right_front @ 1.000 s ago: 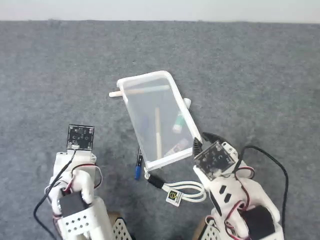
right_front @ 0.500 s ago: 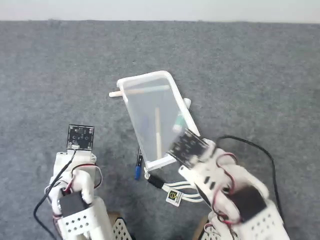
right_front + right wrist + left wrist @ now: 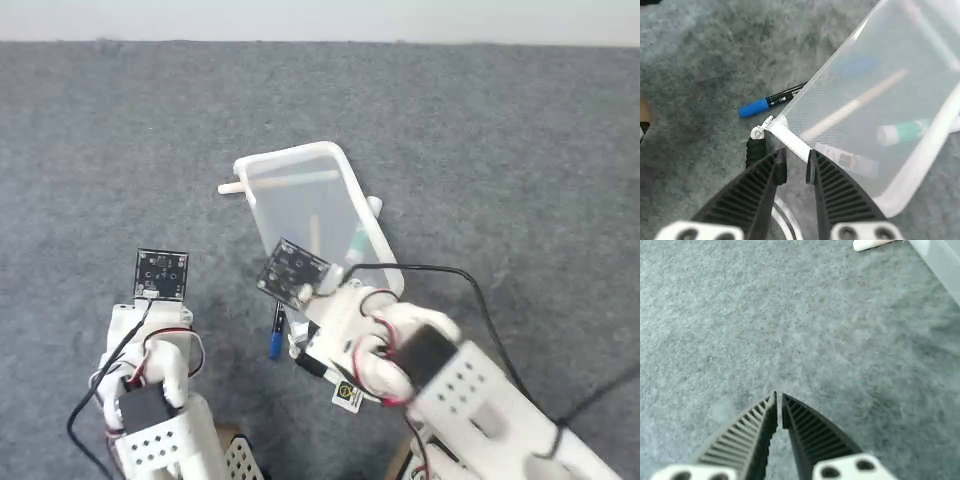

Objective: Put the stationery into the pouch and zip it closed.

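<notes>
My right gripper [image 3: 796, 156]: jaws narrow, above corner edge of pouch [image 3: 300, 210]. Blue pen [image 3: 276, 338] at pouch's 7 o'clock. My left gripper [image 3: 779, 402]: nearly closed, empty.

The grey, felt-like tabletop [image 3: 520, 150] carries a translucent pouch [image 3: 300, 205] lying flat, a blue-capped pen [image 3: 276, 338] at its near corner, and a tagged cord [image 3: 346, 392] beside that

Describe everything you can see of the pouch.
The pouch is a flat, see-through plastic rectangle with a thick white border, lying askew on the grey table. A wooden pencil, a green-and-white tube and a blurred blue item show through it. A metal zip pull with a black loop sits at its near corner. The right gripper, jaws slightly apart, hovers above the white edge there. A blue-capped pen seems to run under its edge.
</notes>
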Robot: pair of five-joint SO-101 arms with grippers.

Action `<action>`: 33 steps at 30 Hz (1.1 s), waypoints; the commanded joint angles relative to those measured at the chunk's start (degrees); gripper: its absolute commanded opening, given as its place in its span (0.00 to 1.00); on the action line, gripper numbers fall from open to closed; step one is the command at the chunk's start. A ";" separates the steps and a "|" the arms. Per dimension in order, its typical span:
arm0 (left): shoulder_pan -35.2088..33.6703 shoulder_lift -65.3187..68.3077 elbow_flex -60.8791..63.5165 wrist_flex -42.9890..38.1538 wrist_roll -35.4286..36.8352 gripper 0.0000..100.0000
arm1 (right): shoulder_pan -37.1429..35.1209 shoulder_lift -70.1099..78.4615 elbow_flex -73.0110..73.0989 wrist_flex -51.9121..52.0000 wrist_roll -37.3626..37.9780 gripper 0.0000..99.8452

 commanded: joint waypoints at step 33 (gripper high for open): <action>-6.95 -1.05 -0.75 -3.78 1.23 0.01 | -8.31 25.80 -3.43 -5.14 -9.41 0.13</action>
